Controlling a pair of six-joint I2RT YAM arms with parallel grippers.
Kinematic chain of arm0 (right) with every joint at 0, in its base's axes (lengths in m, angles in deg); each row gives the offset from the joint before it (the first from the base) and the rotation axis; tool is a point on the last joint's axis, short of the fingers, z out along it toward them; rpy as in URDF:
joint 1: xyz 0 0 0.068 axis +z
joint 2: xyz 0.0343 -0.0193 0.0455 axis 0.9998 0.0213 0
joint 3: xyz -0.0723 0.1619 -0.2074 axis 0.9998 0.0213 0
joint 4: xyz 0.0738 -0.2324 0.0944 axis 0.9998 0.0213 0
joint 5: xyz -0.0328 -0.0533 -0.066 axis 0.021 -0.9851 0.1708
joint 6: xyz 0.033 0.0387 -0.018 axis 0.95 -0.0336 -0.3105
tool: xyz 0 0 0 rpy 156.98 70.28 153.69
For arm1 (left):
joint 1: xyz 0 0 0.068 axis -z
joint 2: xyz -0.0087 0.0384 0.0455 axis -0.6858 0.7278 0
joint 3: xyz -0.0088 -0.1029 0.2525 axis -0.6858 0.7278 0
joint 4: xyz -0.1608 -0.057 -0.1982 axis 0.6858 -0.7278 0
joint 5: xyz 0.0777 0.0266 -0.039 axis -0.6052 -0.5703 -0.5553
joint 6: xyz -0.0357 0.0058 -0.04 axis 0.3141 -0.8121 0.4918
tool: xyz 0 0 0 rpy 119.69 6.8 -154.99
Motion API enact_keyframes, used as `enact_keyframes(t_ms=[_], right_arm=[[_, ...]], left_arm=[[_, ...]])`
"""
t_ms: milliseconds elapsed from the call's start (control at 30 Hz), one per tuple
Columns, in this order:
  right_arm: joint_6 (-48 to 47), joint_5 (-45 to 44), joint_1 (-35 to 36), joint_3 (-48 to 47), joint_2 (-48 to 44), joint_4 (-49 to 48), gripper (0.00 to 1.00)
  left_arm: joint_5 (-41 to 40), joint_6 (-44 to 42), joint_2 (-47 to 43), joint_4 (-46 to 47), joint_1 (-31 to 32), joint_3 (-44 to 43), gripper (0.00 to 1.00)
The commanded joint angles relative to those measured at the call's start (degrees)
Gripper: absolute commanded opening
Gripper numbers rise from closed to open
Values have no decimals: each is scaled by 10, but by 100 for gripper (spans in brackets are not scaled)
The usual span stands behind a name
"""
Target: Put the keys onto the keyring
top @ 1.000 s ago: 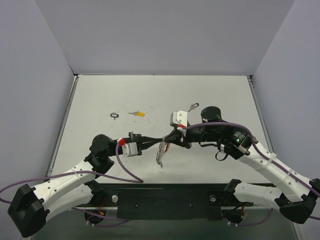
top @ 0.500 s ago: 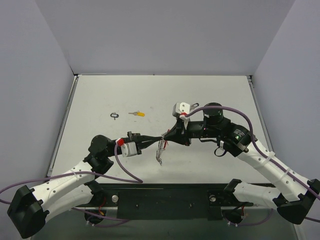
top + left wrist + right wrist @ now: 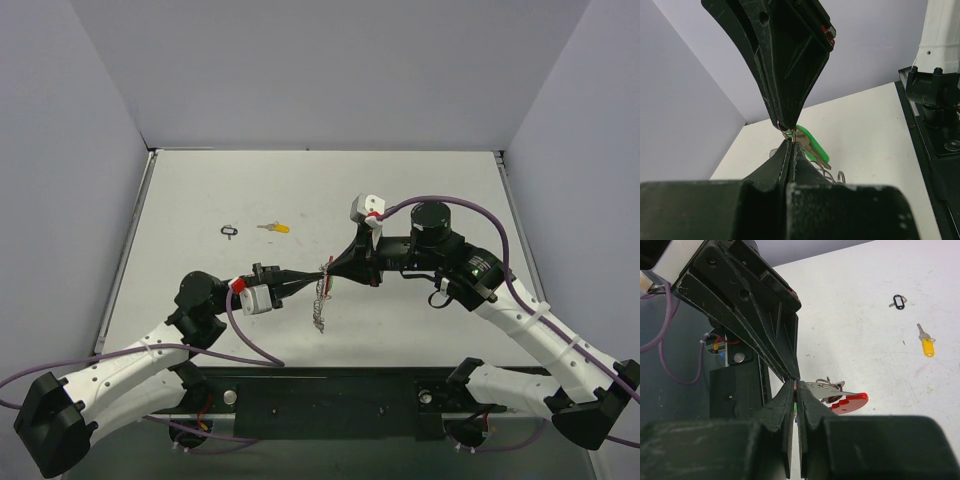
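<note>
The keyring (image 3: 320, 300), a silver coil loop with a curved red piece (image 3: 850, 402), hangs above the table between both gripper tips. My left gripper (image 3: 320, 273) is shut on its top, with a green-headed key (image 3: 810, 142) and the coil (image 3: 832, 175) dangling beside the fingers. My right gripper (image 3: 331, 268) meets it tip to tip and is shut on the same bundle, with a silver key (image 3: 822, 387) beside its fingers. A yellow-headed key (image 3: 273, 228) lies loose on the table at the back left and also shows in the right wrist view (image 3: 926, 346). No blue key shows.
A small black-headed key lies just left of the yellow key and also shows in the right wrist view (image 3: 898, 302). The white table (image 3: 450, 180) has raised edges at left and right. Purple cables arc over both arms.
My right wrist has swung toward the back and its gripper has shifted slightly back. The two tips stay together. The keyring now hangs straighter. A key behind the right wrist is now covered.
</note>
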Motion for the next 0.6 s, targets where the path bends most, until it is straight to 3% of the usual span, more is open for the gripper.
enact_keyframes(t_ms=[0,567], right_arm=[[18,1,-9,-3,0,-43,0],[59,-17,-25,10,16,-14,0]], left_arm=[[11,6,-13,52,2,-29,0],[-6,37,-18,92,-10,-19,0]])
